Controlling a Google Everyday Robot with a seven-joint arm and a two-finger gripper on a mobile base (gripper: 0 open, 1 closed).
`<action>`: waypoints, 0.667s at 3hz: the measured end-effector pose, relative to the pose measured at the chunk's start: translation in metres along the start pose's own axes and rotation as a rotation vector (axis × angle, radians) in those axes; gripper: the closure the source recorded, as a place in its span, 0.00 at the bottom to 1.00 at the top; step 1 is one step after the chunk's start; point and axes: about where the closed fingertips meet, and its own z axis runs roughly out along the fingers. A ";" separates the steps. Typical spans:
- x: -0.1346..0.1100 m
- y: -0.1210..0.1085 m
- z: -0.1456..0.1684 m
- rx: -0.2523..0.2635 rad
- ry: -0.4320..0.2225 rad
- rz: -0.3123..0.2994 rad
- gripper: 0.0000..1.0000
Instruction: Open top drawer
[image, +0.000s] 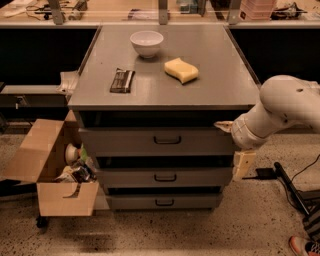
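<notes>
The top drawer (130, 142) is the widest grey front of the cabinet, with a small dark loop handle (167, 140) at its centre, and it looks closed. My gripper (234, 145) is at the drawer's right end, to the right of the handle and apart from it. One cream finger (223, 125) points left at the drawer's upper right corner. The other finger (243, 164) hangs down beside the cabinet. The gripper is open and empty. My white arm (287, 102) comes in from the right.
On the cabinet top (210, 75) sit a white bowl (146, 43), a yellow sponge (181, 70) and a dark bar (122, 80). Two narrower drawers (165, 177) lie below. An open cardboard box (55, 172) of clutter stands on the left. Cables (292, 187) lie on the floor at right.
</notes>
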 end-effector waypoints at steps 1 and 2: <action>0.013 -0.029 0.025 0.016 0.005 -0.031 0.00; 0.012 -0.046 0.041 0.014 0.020 -0.062 0.00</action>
